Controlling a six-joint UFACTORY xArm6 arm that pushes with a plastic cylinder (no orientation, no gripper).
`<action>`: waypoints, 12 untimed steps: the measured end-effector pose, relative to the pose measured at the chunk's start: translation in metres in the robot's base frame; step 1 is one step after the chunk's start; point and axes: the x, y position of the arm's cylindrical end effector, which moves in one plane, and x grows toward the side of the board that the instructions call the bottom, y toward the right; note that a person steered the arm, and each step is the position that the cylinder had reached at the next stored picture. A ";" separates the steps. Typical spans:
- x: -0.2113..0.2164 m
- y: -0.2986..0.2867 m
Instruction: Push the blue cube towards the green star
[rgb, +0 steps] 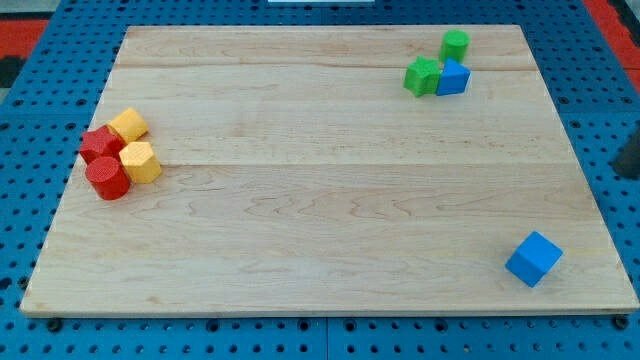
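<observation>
The blue cube (533, 259) lies near the board's bottom right corner, on its own. The green star (422, 76) lies near the top right, touching a second blue block (452, 78) on its right. A second green block (455, 44) sits just above those two. I cannot make out my tip for certain in the camera view. A dark shape (630, 155) juts in at the view's right edge, off the board; I cannot tell what it is.
At the board's left edge is a tight cluster: a red star (100, 143), a red cylinder (107, 178) and two yellow blocks (129, 124) (140, 162). The wooden board (320, 200) rests on a blue pegboard table.
</observation>
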 end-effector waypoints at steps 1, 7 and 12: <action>0.109 -0.023; -0.046 -0.299; -0.173 -0.297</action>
